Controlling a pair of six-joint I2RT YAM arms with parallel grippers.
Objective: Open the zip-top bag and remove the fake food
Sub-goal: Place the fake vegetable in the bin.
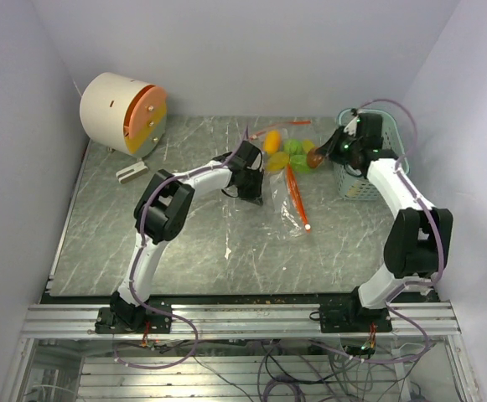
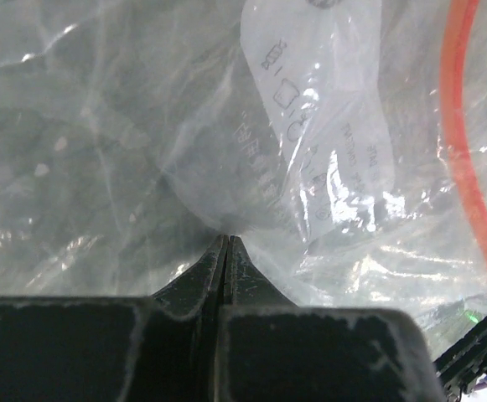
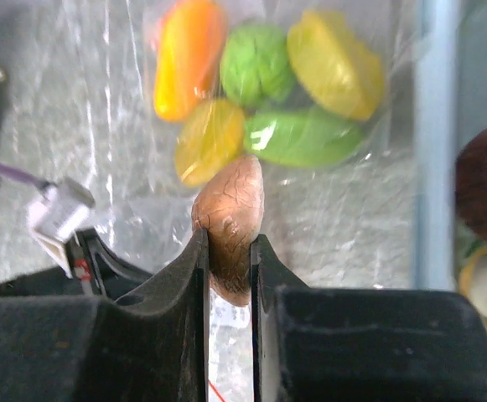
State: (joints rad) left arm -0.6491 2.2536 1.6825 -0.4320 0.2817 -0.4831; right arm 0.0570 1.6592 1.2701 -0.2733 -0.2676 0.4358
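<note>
Where left fingers (image 2: 194, 283) pinch zip-top bag (image 2: 101, 151), white label (image 2: 318, 126) print illegible.

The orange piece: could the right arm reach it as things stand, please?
Probably not yet: its pincer is shut on a brown piece, though the orange piece lies close ahead.

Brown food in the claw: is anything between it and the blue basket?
Nothing visible blocks it. The right gripper holds the brown food over the bag. The basket wall stands just beside it, and only flat bag plastic lies under the gap.
</note>
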